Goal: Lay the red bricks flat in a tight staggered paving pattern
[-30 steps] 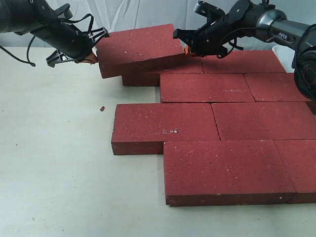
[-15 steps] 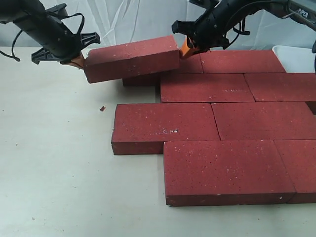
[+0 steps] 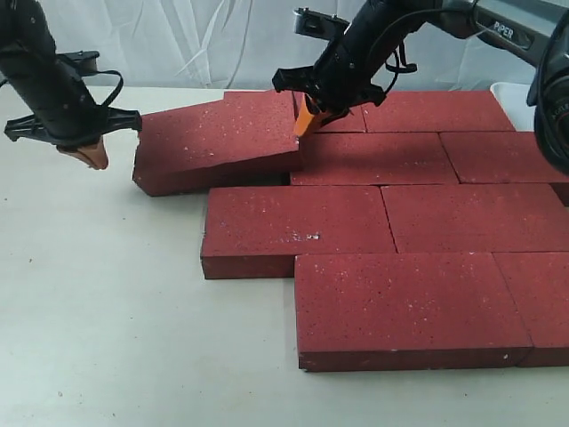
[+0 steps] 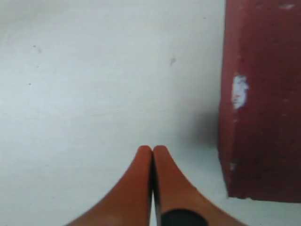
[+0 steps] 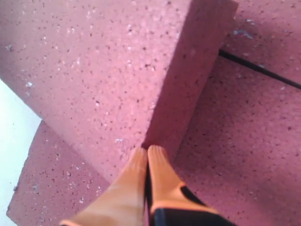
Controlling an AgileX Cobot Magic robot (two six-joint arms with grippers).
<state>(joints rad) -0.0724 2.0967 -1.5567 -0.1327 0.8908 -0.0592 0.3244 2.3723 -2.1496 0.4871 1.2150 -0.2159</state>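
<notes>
Pale off-white table, matte and a bit scuffed, carries everything. The far left side and the front strip are bare, so that is where the open room is.

Red bricks sit flat on the right, laid in staggered rows. Joints are tight, and each row's left end steps in or out against the next. The front row's left end sits further right than the second row's. The right side of the pattern runs out of frame.

One tilted brick is at the far left of the pattern. Its left end is down at the table; its right end is propped up on the flat bricks behind it.

Left gripper hangs over bare table just beside the low end of that brick, not touching. Jaws are closed with the orange tips together, holding nothing; the left wrist view confirms it.

Right gripper has its jaws closed too, tips pressed against the raised end face; the right wrist view shows the contact.

Furthest back are a white curtain and a white tub at the far right edge.
</notes>
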